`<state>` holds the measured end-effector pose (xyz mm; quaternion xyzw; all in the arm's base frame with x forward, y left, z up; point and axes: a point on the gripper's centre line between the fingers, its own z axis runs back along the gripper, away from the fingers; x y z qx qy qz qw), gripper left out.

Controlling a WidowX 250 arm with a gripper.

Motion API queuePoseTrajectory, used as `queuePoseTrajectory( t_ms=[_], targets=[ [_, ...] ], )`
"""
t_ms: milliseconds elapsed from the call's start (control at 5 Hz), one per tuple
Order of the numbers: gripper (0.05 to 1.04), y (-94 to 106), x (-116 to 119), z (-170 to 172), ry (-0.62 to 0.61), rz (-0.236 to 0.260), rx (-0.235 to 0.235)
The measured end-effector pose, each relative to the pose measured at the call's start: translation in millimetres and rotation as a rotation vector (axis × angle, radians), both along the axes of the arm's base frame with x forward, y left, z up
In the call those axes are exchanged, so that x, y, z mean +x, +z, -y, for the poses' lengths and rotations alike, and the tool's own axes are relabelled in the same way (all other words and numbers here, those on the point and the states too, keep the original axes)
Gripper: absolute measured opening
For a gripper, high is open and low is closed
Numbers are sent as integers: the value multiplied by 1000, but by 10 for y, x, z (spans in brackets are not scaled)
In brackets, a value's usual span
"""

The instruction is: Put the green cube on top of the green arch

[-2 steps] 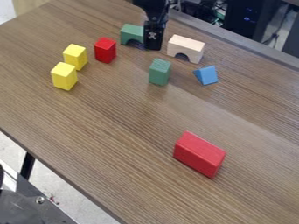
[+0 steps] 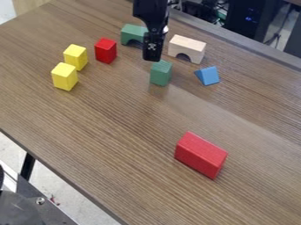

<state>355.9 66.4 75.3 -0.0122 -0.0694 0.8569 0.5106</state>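
Wood-grain desk (image 2: 106, 132). Off the end effector (image 2: 151, 58): green cube (image 2: 160, 74) near, my side; green arch (image 2: 133, 33) behind-left; beige arch (image 2: 188, 46), blue wedge (image 2: 208, 76) right; red cube (image 2: 106, 51), two yellow blocks (image 2: 64, 77) left; big red block (image 2: 200, 154) well front-right.

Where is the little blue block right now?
The blue block is in the upper right part of the camera view, lying on the table, just below the pale arch and to the right of the green cube.

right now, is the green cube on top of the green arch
No, the green cube stands on the table, apart from the green arch.
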Motion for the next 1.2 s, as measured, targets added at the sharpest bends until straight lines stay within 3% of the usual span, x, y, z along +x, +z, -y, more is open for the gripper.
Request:
queuePoseTrajectory(
  t_ms=[800, 1200],
  targets=[
    [999, -103, -13, 47, -38, -7, -19],
    [999, -222, -33, 99, -72, -45, -43]
  ],
)
